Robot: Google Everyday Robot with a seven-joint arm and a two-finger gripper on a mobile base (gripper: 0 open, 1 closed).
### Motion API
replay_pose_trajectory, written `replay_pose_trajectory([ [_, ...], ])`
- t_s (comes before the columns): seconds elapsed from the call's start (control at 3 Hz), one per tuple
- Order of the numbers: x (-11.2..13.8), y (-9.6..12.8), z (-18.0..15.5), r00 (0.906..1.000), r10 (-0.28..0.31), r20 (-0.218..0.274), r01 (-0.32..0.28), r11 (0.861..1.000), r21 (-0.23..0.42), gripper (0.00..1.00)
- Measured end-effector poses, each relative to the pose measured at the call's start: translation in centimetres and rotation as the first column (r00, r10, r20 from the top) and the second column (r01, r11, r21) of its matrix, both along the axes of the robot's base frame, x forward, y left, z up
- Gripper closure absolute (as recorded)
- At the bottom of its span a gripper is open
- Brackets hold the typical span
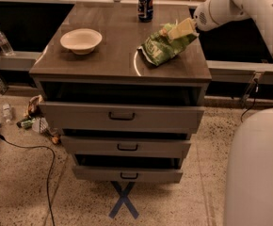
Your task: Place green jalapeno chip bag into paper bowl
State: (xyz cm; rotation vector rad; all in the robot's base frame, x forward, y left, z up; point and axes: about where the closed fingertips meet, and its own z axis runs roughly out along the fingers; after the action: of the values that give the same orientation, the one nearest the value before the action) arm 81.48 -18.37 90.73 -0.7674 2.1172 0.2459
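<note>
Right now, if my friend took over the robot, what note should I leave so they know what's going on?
Tool: at the upper end of the green jalapeno chip bag, over the right side of the cabinet top.
Bag: lower end rests on the cabinet top, in front of the soda can.
Paper bowl: on the left side, empty, well apart from the bag.
Done: tool is at the bag.
Left: lift the bag, carry it left, set it in the bowl. It looks bigger than the bowl, so it will probably overhang.

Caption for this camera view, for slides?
End effector at upper end of green jalapeno chip bag on drawer cabinet; empty paper bowl apart.
</note>
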Motion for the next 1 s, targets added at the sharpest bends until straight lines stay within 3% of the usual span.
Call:
replay_pose_trajectory([
  [0.33, 0.2, 0.0, -1.7, 0.9997, 0.009, -0.022, -0.009, 1.000, 0.002, 0.50],
  [0.67, -0.8, 1.5, -0.9, 0.9970, 0.078, 0.006, -0.078, 0.997, 0.006, 0.81],
  [1.0, -1.9, 2.6, 1.1, 0.9930, 0.112, 0.038, -0.112, 0.994, 0.005, 1.00],
])
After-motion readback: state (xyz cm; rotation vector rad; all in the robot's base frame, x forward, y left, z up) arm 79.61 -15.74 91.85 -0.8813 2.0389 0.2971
